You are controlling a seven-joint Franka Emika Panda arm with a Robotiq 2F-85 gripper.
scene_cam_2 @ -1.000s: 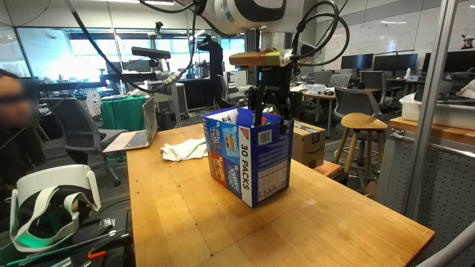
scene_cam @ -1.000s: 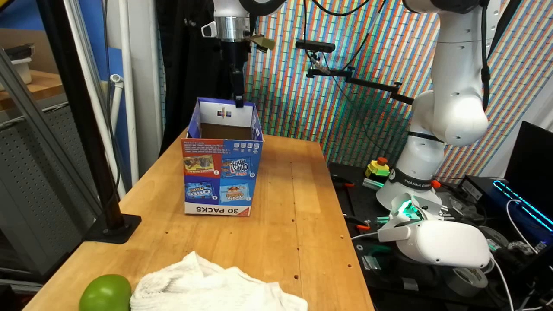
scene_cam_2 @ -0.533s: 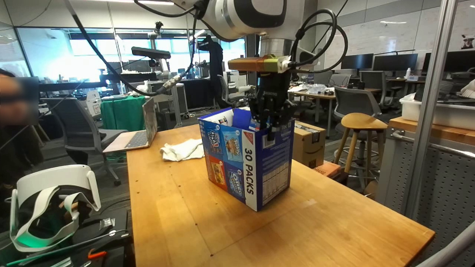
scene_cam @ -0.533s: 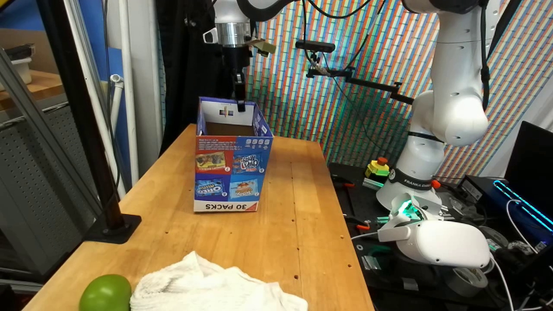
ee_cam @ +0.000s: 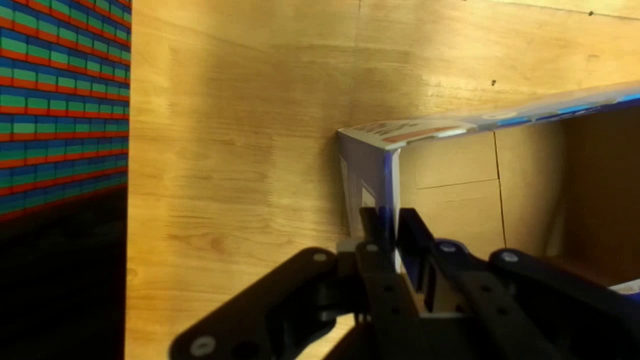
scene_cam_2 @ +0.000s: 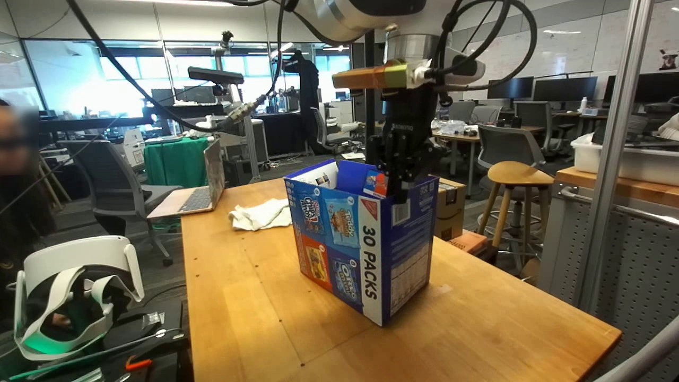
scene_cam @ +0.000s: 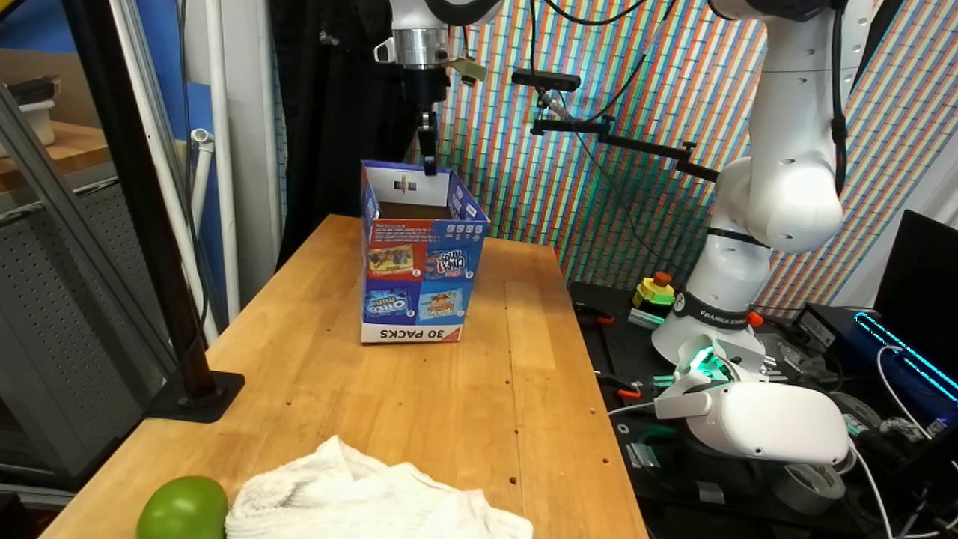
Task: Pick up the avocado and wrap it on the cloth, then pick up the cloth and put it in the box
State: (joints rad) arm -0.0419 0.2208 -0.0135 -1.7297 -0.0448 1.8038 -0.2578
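- Judging by the layout, done with none of the named steps yet: left to pick up the avocado, wrap it in the cloth, then put the cloth into the box
- Can find the avocado unwrapped at the near left of the worktop in an exterior view, just beside the cloth; cannot tell whether touching
- Seems to be positioning the box first, with the pincer narrow, holding the box by an end wall
- Can see bare brown bottom and shadow inside the box from the wrist view, no avocado or cloth
- Far right in an exterior view, can make out a white tub with unclear contents
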